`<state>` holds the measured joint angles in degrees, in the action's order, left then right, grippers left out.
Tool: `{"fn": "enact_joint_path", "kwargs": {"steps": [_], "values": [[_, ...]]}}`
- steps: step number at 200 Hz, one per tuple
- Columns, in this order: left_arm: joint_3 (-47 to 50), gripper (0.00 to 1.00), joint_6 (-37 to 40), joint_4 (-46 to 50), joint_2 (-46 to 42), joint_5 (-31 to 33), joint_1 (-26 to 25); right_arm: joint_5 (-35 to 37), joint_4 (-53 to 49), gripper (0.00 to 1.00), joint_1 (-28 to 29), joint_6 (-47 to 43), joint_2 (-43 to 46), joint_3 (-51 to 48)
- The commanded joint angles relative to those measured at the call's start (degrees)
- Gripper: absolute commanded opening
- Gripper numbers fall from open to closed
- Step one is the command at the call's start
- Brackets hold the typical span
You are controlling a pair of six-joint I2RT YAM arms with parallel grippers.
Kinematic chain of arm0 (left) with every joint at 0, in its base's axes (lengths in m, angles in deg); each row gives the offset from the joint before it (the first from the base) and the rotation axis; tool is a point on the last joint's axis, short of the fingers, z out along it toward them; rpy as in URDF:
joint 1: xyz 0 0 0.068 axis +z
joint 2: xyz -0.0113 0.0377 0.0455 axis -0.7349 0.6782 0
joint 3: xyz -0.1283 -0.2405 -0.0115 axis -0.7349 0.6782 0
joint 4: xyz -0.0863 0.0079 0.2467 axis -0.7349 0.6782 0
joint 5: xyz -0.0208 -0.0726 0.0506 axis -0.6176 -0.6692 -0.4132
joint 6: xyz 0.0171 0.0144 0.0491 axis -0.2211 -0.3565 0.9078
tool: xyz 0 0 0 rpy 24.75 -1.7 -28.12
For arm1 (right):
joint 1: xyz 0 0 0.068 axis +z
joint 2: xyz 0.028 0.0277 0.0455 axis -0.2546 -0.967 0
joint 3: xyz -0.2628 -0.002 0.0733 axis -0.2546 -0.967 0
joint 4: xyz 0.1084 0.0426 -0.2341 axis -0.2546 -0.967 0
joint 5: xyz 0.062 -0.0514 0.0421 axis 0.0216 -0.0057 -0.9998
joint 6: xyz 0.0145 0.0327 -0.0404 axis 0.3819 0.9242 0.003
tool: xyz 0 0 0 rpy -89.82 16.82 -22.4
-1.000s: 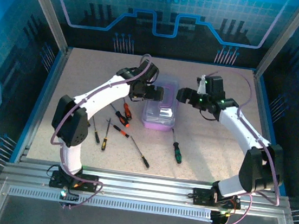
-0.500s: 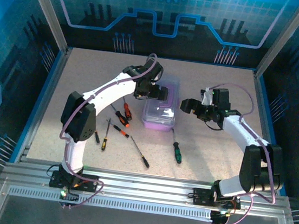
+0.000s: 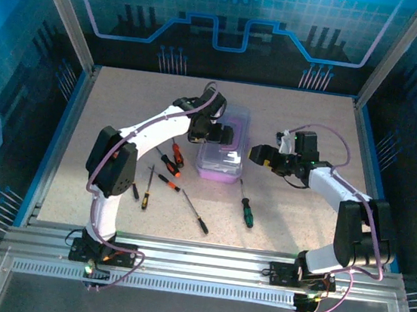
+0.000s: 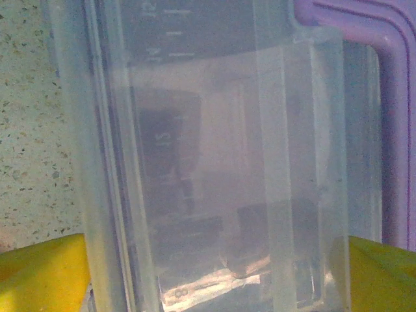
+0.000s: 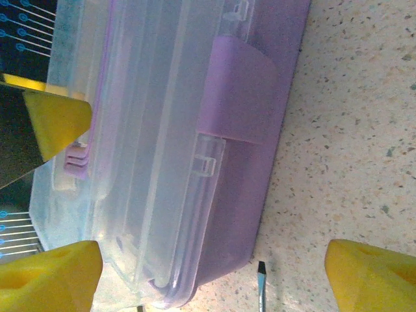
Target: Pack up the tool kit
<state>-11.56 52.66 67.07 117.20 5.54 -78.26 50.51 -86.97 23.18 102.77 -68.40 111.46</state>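
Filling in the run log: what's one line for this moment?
case lid closed | left claw open, straddling case | right claw open beside case | screwdrivers on table

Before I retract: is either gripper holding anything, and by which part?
Right gripper: open, nothing held. Left gripper: its fingers flank the tool kit at its clear lid; whether they grip cannot be told.

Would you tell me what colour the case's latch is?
Purple. The latch shows best in the right wrist view.
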Motion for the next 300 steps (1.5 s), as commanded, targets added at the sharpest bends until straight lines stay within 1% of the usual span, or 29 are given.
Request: {"fn": "enact_joint_path", "kwargs": {"steps": [1, 17, 23, 39, 48, 58, 75, 96, 112, 122, 147, 170, 194, 205, 229, 258, 300], "values": [[-1.8, 0.93, 3.0, 7.4, 2.8, 2.1, 0.1, -2.1, 4.2, 0.90, -0.6, 1.6, -0.8, -1.0], [-1.2, 0.88, 4.2, 7.3, 2.6, 2.8, 0.4, -4.0, 6.2, 0.88, -0.5, 2.7, -2.6, -0.3], [-0.4, 0.84, 4.7, 6.5, 2.4, 1.7, 0.8, -5.1, 7.1, 0.87, -0.5, 3.3, -3.4, 0.1], [1.9, 0.76, 5.6, 3.9, 1.9, -2.0, 1.9, -7.4, 11.1, 0.87, -0.6, 5.7, -5.1, 0.4], [3.6, 0.75, 6.0, 1.7, 1.2, -4.6, 2.6, -8.5, 14.4, 0.87, -0.5, 7.6, -5.9, 0.1], [5.4, 0.74, 6.5, -0.5, 0.5, -6.8, 3.6, -9.8, 17.3, 0.87, -0.5, 9.4, -7.0, 0.2], [8.0, 0.74, 7.0, -3.4, -0.7, -9.8, 5.3, -10.6, 18.9, 0.87, 0.1, 11.2, -9.4, 1.3], [9.4, 0.74, 7.1, -4.8, -1.5, -12.4, 7.1, -12.5, 27.9, 0.86, 0.9, 16.4, -12.4, 0.6], [9.3, 0.74, 7.8, -4.6, -1.6, -12.9, 7.6, -13.3, 32.6, 0.85, 1.1, 19.7, -15.0, 0.5], [9.3, 0.74, 8.3, -4.4, -1.7, -12.8, 7.8, -13.2, 33.9, 0.85, 1.3, 20.5, -16.0, 0.7], [9.8, 0.74, 8.9, -4.2, -2.1, -12.8, 7.9, -12.3, 34.7, 0.82, 1.5, 21.7, -17.4, 1.3], [11.0, 0.74, 9.2, -4.8, -2.7, -14.0, 7.9, -11.5, 35.5, 0.81, 1.6, 22.5, -18.8, 1.6], [11.6, 0.74, 9.3, -4.8, -3.2, -14.0, 7.9, -14.8, 44.4, 0.80, 1.9, 28.8, -22.8, 2.0], [11.9, 0.74, 9.2, -4.9, -3.4, -14.1, 8.1, -15.7, 47.4, 0.77, 2.2, 30.7, -24.4, 2.3], [13.2, 0.74, 8.4, -5.9, -3.6, -14.9, 8.0, -14.7, 46.4, 0.77, 3.2, 29.5, -24.5, 2.7], [14.9, 0.73, 7.6, -7.0, -3.8, -15.1, 8.0, -15.4, 47.3, 0.76, 3.9, 30.0, -24.4, 2.8], [15.6, 0.72, 6.9, -7.4, -3.6, -15.3, 8.0, -17.5, 54.2, 0.75, 3.9, 34.9, -25.1, 2.0]]}}
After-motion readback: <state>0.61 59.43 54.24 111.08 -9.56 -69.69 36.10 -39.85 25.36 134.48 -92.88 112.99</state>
